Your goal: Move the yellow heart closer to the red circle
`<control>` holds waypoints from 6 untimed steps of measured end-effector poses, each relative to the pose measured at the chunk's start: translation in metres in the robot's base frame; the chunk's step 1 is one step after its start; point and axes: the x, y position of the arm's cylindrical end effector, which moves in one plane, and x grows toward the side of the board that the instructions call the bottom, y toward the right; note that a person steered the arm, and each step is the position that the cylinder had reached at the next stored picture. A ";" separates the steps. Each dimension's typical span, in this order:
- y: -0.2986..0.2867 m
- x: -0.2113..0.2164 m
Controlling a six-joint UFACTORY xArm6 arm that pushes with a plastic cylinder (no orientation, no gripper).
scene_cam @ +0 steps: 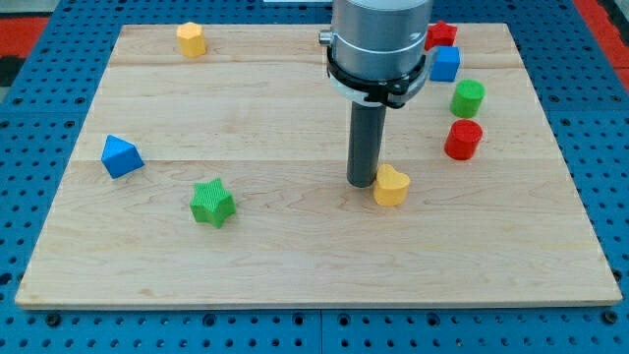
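Observation:
The yellow heart [391, 185] lies a little right of the board's middle, toward the view's bottom. My tip [361, 182] stands just at its left side, touching or almost touching it. The red circle [463, 140] is a short red cylinder up and to the right of the heart, about a block's width or two away.
A green cylinder [468, 97] sits just above the red circle, with a blue block [445, 64] and a red block [440, 34] above that. A yellow block [191, 39] is at the top left, a blue triangle [120, 155] at the left, a green star [212, 203] lower left. The wooden board [295, 265] ends on all sides.

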 end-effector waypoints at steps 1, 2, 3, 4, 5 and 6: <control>-0.013 0.007; -0.004 0.011; 0.025 0.016; 0.028 0.024; 0.056 0.024; 0.072 0.024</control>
